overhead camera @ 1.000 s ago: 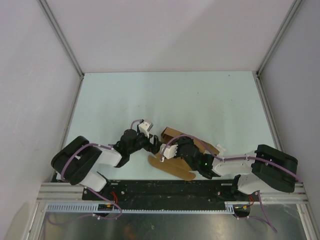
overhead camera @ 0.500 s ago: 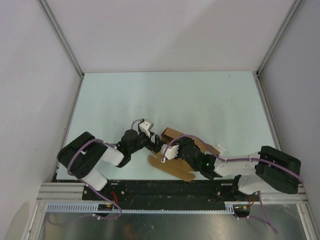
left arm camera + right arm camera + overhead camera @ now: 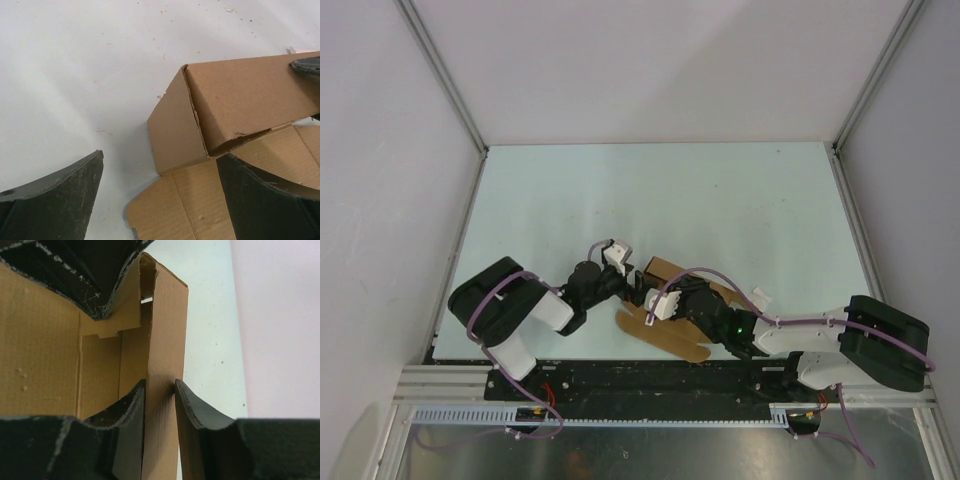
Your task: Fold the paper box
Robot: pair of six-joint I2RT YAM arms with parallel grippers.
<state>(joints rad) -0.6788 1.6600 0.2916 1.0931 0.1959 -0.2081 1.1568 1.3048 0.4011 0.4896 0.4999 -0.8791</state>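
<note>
The paper box (image 3: 670,338) lies on the pale table (image 3: 720,200) close to the near edge, about midway between left and right, with both arms bent in over it. It is only partly formed. Part of the brown cardboard lies flat on the table, with a rounded flap reaching toward the near left. A raised section stands up from the flat part on its far side. In the left wrist view this raised section (image 3: 240,95) shows as a folded corner with two faces meeting at a creased edge, and the flat sheet spreads out below it. The left gripper (image 3: 160,195) hangs just near of that corner with its jaws spread wide and holding nothing; one finger (image 3: 50,205) is over bare table and the other (image 3: 270,200) is over the flat cardboard. The right gripper (image 3: 160,400) is part open around an upright cardboard panel (image 3: 167,340), with one finger (image 3: 127,412) on each side of it. A dark finger of the left gripper sits at the top of that view, against the cardboard. A small white scrap (image 3: 760,297) lies just right of the box.
</note>
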